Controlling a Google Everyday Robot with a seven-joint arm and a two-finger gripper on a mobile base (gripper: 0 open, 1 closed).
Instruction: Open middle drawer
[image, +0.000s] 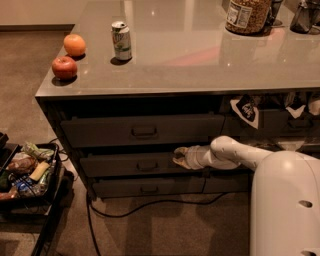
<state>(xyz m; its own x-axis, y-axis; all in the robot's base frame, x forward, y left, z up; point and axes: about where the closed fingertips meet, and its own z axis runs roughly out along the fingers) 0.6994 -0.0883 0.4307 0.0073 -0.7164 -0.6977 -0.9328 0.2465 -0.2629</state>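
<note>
Three dark grey drawers are stacked under the counter. The middle drawer (127, 165) is the low-fronted one with a small loop handle (146, 165) at its centre; its front looks flush with the others. My gripper (178, 156) reaches in from the right on a white arm (235, 152) and sits at the right part of that drawer's front, a little right of the handle and near its top edge. The taller top drawer (142, 131) is above it and the lowest drawer (147, 187) below.
On the counter (200, 55) stand a soda can (121, 40), an apple (64, 67), an orange (74, 45) and a jar (245, 15). A black bin (30, 175) of snacks sits on the floor at left. A cable (150, 205) runs along the floor below the drawers.
</note>
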